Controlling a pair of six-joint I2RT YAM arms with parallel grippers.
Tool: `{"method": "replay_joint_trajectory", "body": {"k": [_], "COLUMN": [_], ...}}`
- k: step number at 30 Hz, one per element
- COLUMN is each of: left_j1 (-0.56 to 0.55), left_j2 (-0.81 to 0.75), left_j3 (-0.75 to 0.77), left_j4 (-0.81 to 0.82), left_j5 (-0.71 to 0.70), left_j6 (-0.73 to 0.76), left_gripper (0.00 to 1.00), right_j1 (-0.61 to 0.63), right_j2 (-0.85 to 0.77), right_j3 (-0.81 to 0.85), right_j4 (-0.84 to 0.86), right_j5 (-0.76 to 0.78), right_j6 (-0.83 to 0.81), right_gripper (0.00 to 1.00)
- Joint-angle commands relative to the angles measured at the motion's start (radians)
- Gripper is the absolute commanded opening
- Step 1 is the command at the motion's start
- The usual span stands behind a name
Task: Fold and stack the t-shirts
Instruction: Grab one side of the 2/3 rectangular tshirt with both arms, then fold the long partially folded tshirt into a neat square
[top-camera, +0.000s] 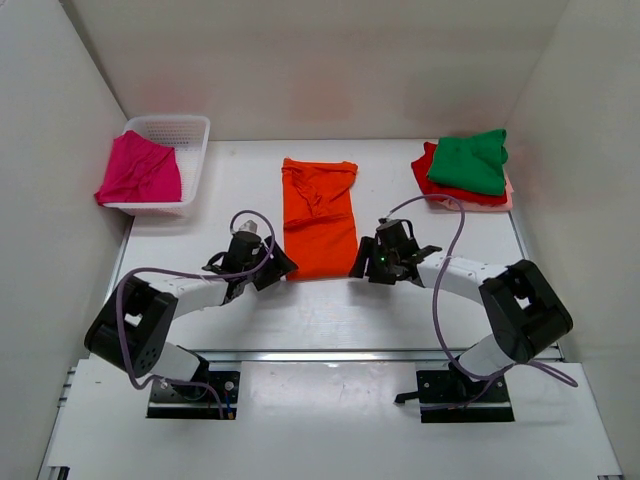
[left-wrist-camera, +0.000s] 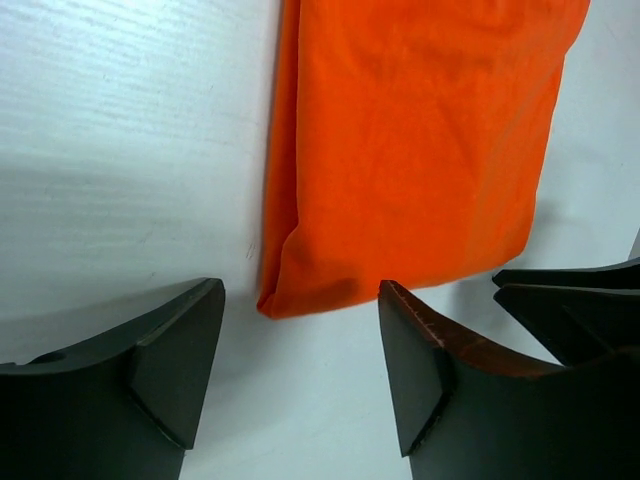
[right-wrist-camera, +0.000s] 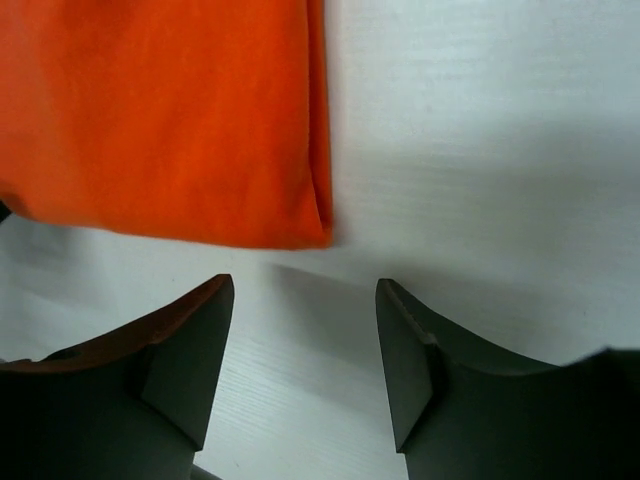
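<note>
The orange t-shirt (top-camera: 319, 216) lies flat in the table's middle, folded into a long strip. My left gripper (top-camera: 272, 268) is open and empty just short of its near left corner (left-wrist-camera: 300, 295). My right gripper (top-camera: 362, 264) is open and empty just short of its near right corner (right-wrist-camera: 305, 225). Neither gripper touches the cloth. A magenta pink t-shirt (top-camera: 140, 170) hangs over the white mesh basket (top-camera: 190, 150) at the back left. A green t-shirt (top-camera: 470, 161) lies on a red one (top-camera: 432, 180) and a pale pink one (top-camera: 505, 196) at the back right.
White walls close in the table on the left, back and right. The arm bases (top-camera: 190, 390) stand on a rail at the near edge. Cables loop above both arms.
</note>
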Motion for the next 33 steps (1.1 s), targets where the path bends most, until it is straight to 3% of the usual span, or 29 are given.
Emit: {"method": "replay_joint_trajectory", "body": {"k": [1, 5, 7, 9, 10, 11, 12, 19, 26, 33], "left_j1": [-0.008, -0.022, -0.025, -0.021, -0.015, -0.01, -0.012, -0.051, -0.091, -0.18], "left_j2": [0.062, 0.078, 0.076, 0.067, 0.061, 0.05, 0.044, -0.2, -0.511, -0.734], "left_j3": [0.007, 0.017, 0.011, -0.002, -0.009, -0.02, -0.019, -0.089, -0.245, -0.226], "left_j4": [-0.014, 0.002, 0.0, 0.011, 0.017, 0.011, -0.009, -0.243, -0.418, -0.557], "left_j5": [-0.047, -0.048, -0.047, -0.043, -0.036, -0.018, -0.019, -0.011, 0.009, 0.002], "left_j6": [-0.012, -0.025, -0.033, -0.041, -0.044, -0.041, -0.044, -0.015, -0.073, -0.177], "left_gripper": [0.73, 0.66, 0.54, 0.25, 0.18, 0.05, 0.0, 0.0, 0.0, 0.0], "right_j1": [-0.015, -0.025, -0.031, -0.036, -0.044, -0.036, -0.03, 0.088, 0.281, 0.381], "right_j2": [0.031, 0.061, 0.089, 0.109, 0.117, 0.12, 0.121, -0.11, -0.42, -0.587], "right_j3": [0.001, 0.01, 0.019, 0.038, 0.041, 0.053, 0.058, -0.089, -0.292, -0.332], "right_j4": [0.077, 0.101, 0.127, 0.137, 0.127, 0.126, 0.111, -0.011, -0.081, -0.169], "right_j5": [-0.008, -0.029, -0.043, -0.066, -0.075, -0.085, -0.083, -0.056, -0.017, -0.06], "right_j6": [0.026, 0.027, 0.021, 0.001, -0.005, -0.017, -0.029, -0.002, 0.15, 0.22], "right_gripper": [0.56, 0.52, 0.47, 0.13, 0.03, 0.0, 0.0, 0.0, 0.0, 0.0]}}
